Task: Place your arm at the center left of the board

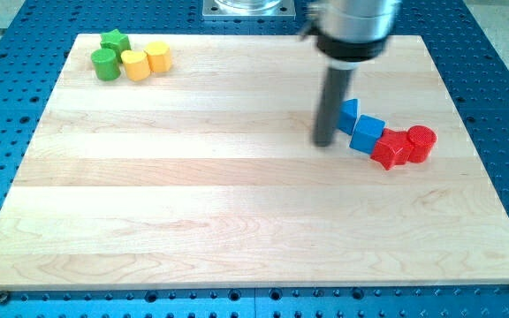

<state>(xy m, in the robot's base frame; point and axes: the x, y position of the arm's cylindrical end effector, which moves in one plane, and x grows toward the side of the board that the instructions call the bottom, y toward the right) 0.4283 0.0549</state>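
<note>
My tip [324,141] moves just above the wooden board [193,203] right of centre, just to the left of two blue blocks. One blue block [349,114] is partly hidden behind the rod; a blue cube [368,133] lies to its lower right. A red star-like block [390,149] touches that cube, with a red cylinder [421,142] beside it. At the view's top left sit a green star [115,41], a green cylinder [105,64], a yellow heart-like block [135,64] and a yellow cylinder [158,56], far from the tip.
The board lies on a blue perforated table [502,106]. The arm's wide metal body [356,22] hangs over the board's top edge, and a grey mount plate [247,7] sits at the view's top.
</note>
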